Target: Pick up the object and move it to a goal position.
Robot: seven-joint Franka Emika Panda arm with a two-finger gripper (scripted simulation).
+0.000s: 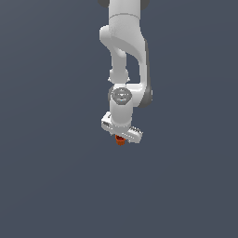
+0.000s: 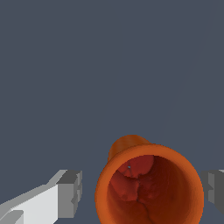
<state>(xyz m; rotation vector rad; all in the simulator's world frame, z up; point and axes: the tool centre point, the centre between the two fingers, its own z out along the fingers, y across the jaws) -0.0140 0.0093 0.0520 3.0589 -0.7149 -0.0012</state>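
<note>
The object is a small orange-red tapered cup (image 2: 148,183), and the wrist view looks down into its open mouth. My gripper (image 2: 144,192) straddles it. One grey fingertip (image 2: 72,192) stands on one side and the other fingertip (image 2: 215,188) on the opposite side. A gap shows between each fingertip and the cup's rim, so the gripper is open around the cup. In the exterior view only the cup's lower part (image 1: 120,142) peeks out under the white hand, with the gripper (image 1: 122,136) right over it.
A plain dark grey-blue surface fills both views. The white arm (image 1: 124,51) comes down from the top of the exterior view.
</note>
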